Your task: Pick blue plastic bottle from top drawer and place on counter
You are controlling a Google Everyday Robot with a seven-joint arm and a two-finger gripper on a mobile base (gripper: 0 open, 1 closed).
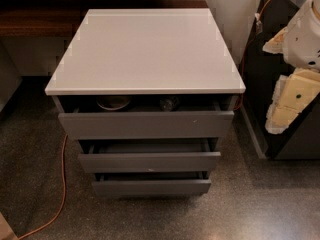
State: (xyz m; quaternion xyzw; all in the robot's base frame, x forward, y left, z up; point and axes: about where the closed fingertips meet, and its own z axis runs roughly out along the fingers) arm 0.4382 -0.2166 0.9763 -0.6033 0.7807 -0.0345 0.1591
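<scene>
The top drawer point(146, 124) of the grey cabinet is pulled out a little. In its gap, right of the middle, lies a small clear object that looks like the blue plastic bottle point(170, 103), mostly hidden under the counter point(147, 51). The counter is a smooth white-grey slab with nothing on it. My gripper point(289, 101), cream-coloured at the end of the white arm point(305, 34), hangs at the right edge of the view. It is well to the right of the cabinet, well above the height of the top drawer, and apart from it.
A round bowl-like thing point(113, 103) lies in the top drawer, left of the bottle. Two narrower lower drawers point(149, 161) stand slightly open. A dark brown wooden surface point(35, 16) lies behind at the left. A dark cabinet point(287, 144) stands at the right. An orange cable point(62, 184) runs over the floor.
</scene>
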